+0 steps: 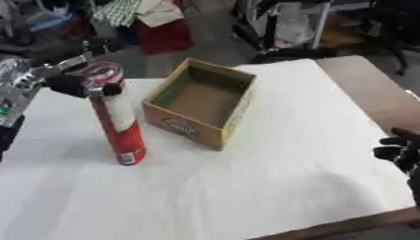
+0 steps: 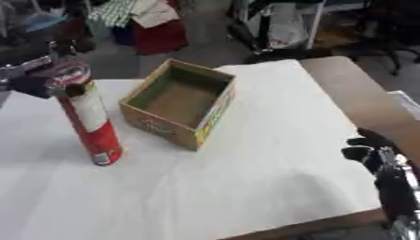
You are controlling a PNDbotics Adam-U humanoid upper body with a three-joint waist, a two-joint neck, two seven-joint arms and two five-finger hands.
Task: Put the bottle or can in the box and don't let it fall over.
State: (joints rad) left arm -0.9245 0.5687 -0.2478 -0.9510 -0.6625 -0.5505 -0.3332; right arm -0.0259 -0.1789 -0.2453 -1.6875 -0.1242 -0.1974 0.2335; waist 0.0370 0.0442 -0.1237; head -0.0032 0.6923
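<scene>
A tall red can with a white band stands on the white table cover, leaning slightly, just left of the box. My left hand comes in from the left edge and has its dark fingers curled round the can's top rim. The open cardboard box sits upright at the table's middle back, with nothing inside. Near the table's lower right corner my right hand rests idle, its fingers relaxed and holding nothing.
The white cover stretches wide in front of the can and box. Bare brown tabletop shows along the right side. Beyond the far edge, the floor is cluttered with bags and chair legs.
</scene>
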